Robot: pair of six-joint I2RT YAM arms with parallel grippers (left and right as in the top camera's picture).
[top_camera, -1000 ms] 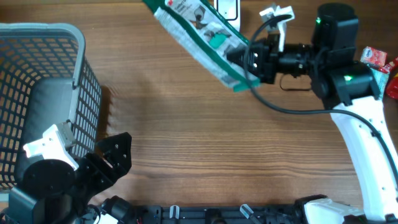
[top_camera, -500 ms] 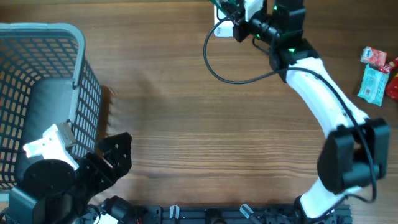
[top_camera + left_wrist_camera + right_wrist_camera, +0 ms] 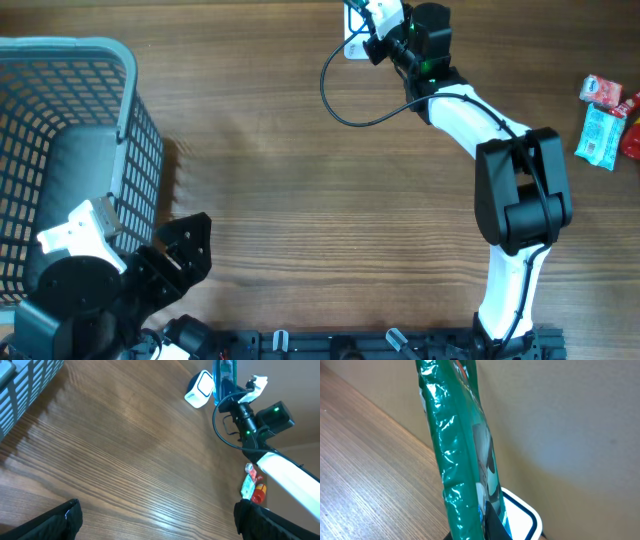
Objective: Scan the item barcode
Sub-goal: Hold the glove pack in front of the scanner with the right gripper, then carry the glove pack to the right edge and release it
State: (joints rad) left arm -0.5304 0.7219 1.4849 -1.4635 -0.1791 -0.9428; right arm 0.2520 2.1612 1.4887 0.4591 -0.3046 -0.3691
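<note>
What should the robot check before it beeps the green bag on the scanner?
1. Right end effector shut on the shiny green plastic packet: ok.
2. Packet close above the white rounded scanner: ok.
3. Barcode facing the scanner: cannot tell, no barcode is visible in any view.
4. Left end effector open, empty and far from the scanner, beside the grey mesh basket: ok.
5. Small snack packets at the table's right edge, apart from the arm: ok.
</note>
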